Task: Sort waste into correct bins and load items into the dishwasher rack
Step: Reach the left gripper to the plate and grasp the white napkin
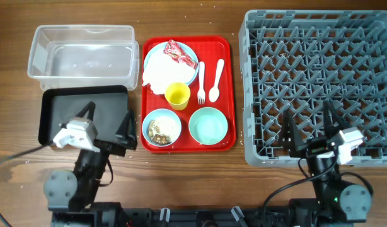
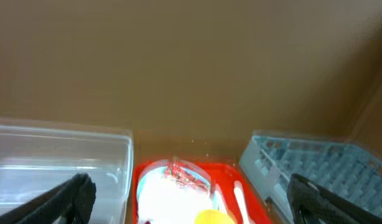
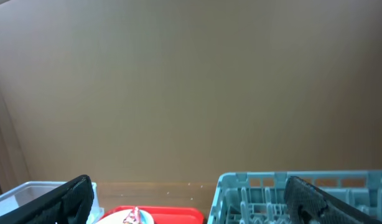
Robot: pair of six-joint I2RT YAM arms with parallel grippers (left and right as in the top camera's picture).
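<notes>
Find the left gripper (image 1: 107, 124) at lower left of the overhead frame, over the near right corner of the black tray (image 1: 55, 104), fingers spread wide and holding nothing. Find the right gripper (image 1: 310, 129) at lower right, over the near edge of the dishwasher rack (image 1: 251, 88), equally spread and empty.

Treat the sorting as not yet begun, since everything sits on the red serving tray (image 1: 230, 75) at centre frame.

Begin, most likely, with the waste at that tray's upper left: the red snack wrapper (image 1: 181, 53) lying on the crumpled napkin (image 1: 161, 72), both on the pale blue plate (image 1: 195, 63).
- Use the left gripper, the nearer one.
- Come down from straight above, pinch the wrapper at its raised middle, and lift slowly to avoid dragging the napkin along.
- Keep clear of the yellow cup (image 1: 178, 94) just below the plate, which looks easy to tip.
- Settle between the clear tub (image 1: 39, 53) at upper left and the black tray before lifting.

Leave the food scraps (image 1: 159, 128) in the lower-left bowl (image 1: 145, 121) for tipping out later. Expect the fork (image 1: 202, 75) and spoon (image 1: 215, 82) to need a low, flat pinch.
</notes>
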